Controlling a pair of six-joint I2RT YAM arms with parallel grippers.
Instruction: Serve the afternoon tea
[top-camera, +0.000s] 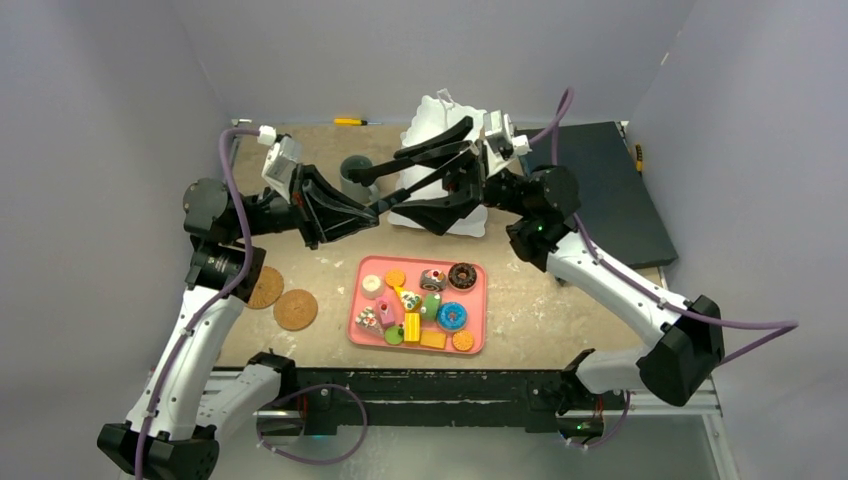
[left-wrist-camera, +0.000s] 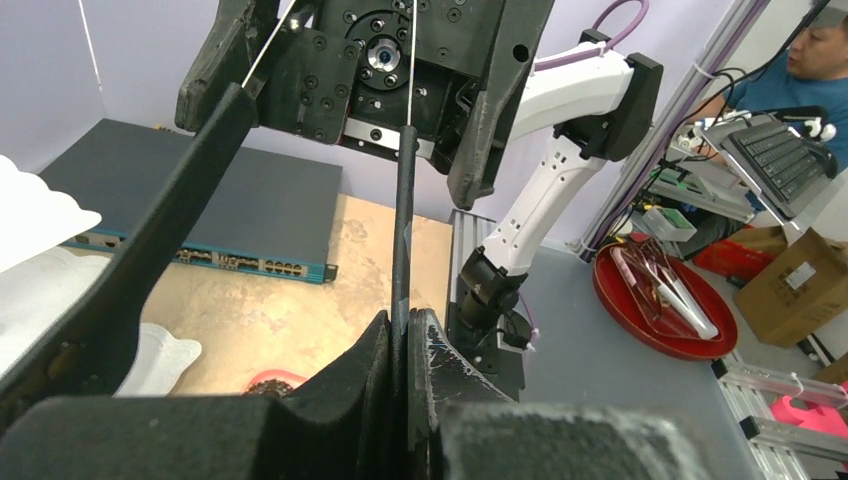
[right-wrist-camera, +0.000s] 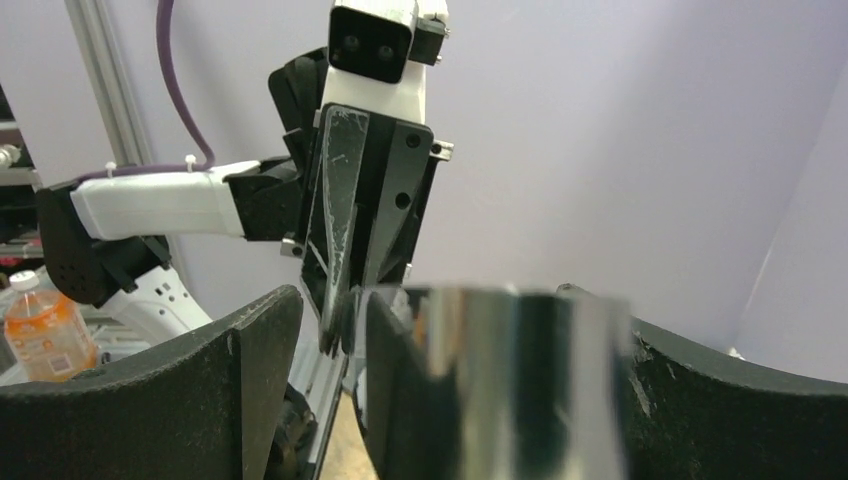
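Observation:
The black tongs (top-camera: 420, 188) hang in the air between my two grippers. My left gripper (top-camera: 372, 209) is shut on the tip of one tong arm (left-wrist-camera: 402, 220). My right gripper (top-camera: 395, 185) is open around the tongs' shiny other end (right-wrist-camera: 520, 380), which touches its right finger with a gap on the left. The white scalloped stand (top-camera: 440, 108) is behind the grippers, the grey mug (top-camera: 355, 168) to its left. Toy pastries and donuts (top-camera: 430, 305) lie on the pink tray (top-camera: 480, 330). Two cork coasters (top-camera: 295, 309) lie at the left. The white mug is hidden.
A dark flat network switch (top-camera: 600, 190) lies at the back right and also shows in the left wrist view (left-wrist-camera: 200, 200). A small yellow tool (top-camera: 350, 121) lies at the back edge. The stand's rim (left-wrist-camera: 40, 215) is behind the tongs.

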